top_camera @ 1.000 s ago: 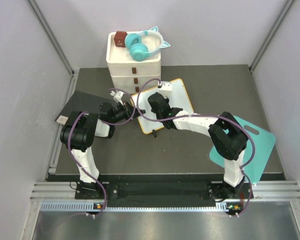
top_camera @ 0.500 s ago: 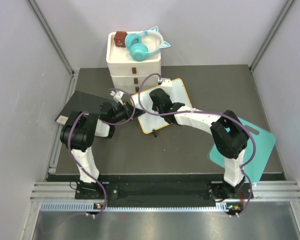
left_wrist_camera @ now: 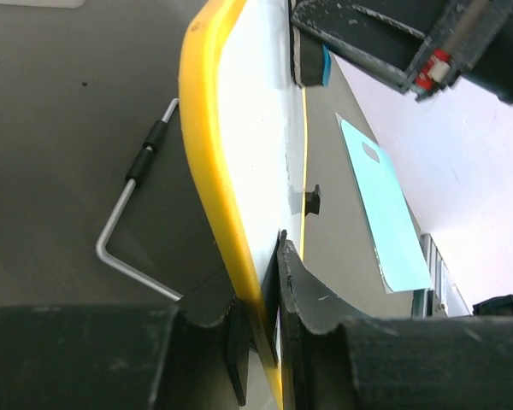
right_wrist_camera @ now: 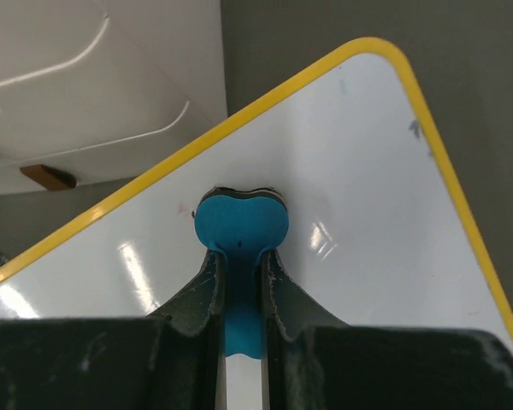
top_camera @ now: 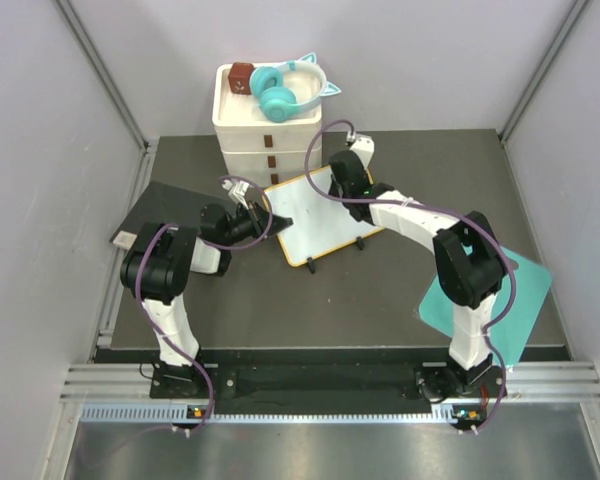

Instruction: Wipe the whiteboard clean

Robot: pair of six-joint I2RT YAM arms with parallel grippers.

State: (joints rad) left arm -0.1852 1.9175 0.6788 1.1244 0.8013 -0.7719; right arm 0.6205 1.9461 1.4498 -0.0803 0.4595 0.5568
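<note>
The whiteboard, white with an orange-yellow frame, lies tilted in front of the drawer stack. My left gripper is shut on its left edge; in the left wrist view the fingers pinch the yellow frame. My right gripper is shut on a blue eraser, which is pressed against the white surface near the board's far edge. The eraser also shows from the side in the left wrist view. A faint grey mark sits near the board's corner.
A white drawer stack stands just behind the board, with teal headphones and a red-brown cube on top. A dark grey pad lies at left, a teal cutting board at right. The board's wire stand rests on the table.
My right gripper has slid the eraser from the middle of the board up toward its far edge. The left gripper and the board have stayed put.
</note>
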